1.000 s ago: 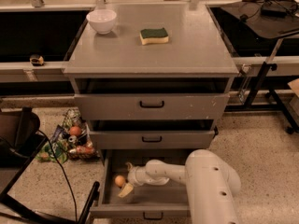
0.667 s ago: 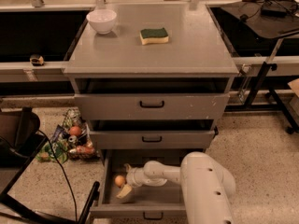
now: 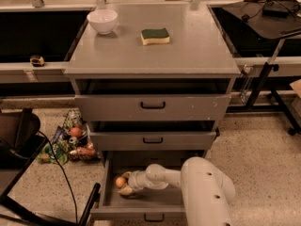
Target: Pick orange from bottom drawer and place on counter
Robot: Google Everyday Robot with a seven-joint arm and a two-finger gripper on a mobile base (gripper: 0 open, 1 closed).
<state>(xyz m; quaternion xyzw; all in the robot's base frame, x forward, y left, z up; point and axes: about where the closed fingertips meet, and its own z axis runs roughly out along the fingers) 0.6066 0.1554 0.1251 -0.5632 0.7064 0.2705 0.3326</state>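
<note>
The bottom drawer (image 3: 141, 204) of the grey cabinet is pulled open. The orange (image 3: 120, 181), a small round fruit, lies inside it at the left. My gripper (image 3: 124, 186) reaches down into the drawer from my white arm (image 3: 202, 187), and its pale fingers (image 3: 126, 191) sit right against the orange, around its right and lower side. The counter (image 3: 155, 55) is the cabinet's flat grey top, above the two upper drawers.
A white bowl (image 3: 102, 20) and a green-and-yellow sponge (image 3: 155, 36) sit on the counter. A basket of colourful clutter (image 3: 70, 142) stands on the floor left of the cabinet. Dark benches flank both sides. A black chair frame (image 3: 28, 173) and cable lie front left.
My arm has shifted slightly left and lower into the bottom drawer, keeping the gripper at the orange. The orange has stayed in place.
</note>
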